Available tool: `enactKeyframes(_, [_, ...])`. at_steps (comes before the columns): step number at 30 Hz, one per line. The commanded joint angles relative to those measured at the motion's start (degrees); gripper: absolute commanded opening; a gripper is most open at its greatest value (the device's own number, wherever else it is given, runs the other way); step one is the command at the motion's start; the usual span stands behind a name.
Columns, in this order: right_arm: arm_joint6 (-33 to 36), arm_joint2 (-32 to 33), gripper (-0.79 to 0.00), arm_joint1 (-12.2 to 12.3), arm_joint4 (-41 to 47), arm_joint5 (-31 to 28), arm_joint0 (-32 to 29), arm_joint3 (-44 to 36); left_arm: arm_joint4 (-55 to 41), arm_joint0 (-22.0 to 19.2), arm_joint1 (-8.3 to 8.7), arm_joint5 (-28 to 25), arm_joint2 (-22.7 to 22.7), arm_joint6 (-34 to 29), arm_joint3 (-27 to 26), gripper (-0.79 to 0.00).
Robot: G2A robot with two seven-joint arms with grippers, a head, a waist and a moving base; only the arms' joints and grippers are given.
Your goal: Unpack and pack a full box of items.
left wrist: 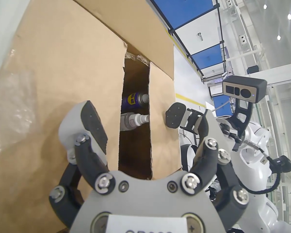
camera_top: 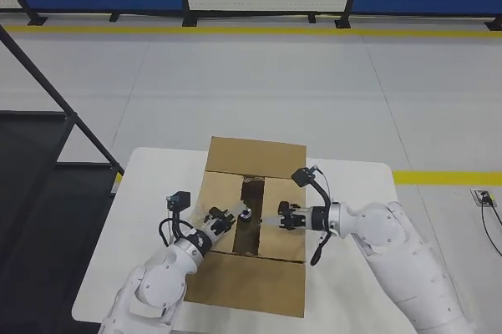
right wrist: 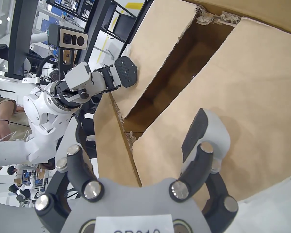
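A cardboard box (camera_top: 255, 154) stands on the white table (camera_top: 142, 217), its two inner flaps nearly level with a dark gap (camera_top: 251, 225) between them. Through the gap in the left wrist view I see a blue spray can (left wrist: 134, 100) and a white bottle (left wrist: 133, 121). My left gripper (camera_top: 221, 221) (left wrist: 150, 127) is open over the left flap's inner edge. My right gripper (camera_top: 286, 219) (right wrist: 145, 132) is open at the right flap (right wrist: 232, 86), with both fingers in plain view.
The box's far and near outer flaps (camera_top: 246, 284) lie folded outward. Bare table lies left of the box and to its right (camera_top: 359, 179). A black metal frame (camera_top: 75, 125) stands off the table's left corner.
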Motion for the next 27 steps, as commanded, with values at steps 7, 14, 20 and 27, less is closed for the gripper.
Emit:
enactKeyframes(7, [0.18, -0.94, 0.000, 0.03, 0.03, 1.81, 0.90, 0.54, 0.27, -0.01, 0.03, 0.26, 0.35, 0.62, -0.20, 0.000])
enactKeyframes(14, [0.53, -0.99, 0.000, 0.14, 1.22, 1.76, 1.59, 0.64, -0.96, 1.53, 0.26, -0.74, -1.59, 2.10, -4.43, 0.000])
enactKeyframes(20, [-2.47, 0.58, 0.000, 0.34, 2.83, 2.98, 2.05, 0.22, -3.79, 5.10, 0.80, -1.95, -6.60, 2.80, -11.77, 0.000])
enactKeyframes(27, [-4.94, 1.43, 0.000, 0.94, -4.01, 6.30, 2.34, -1.89, -9.73, 12.77, 1.91, -3.67, -18.24, -0.11, -18.10, 0.000])
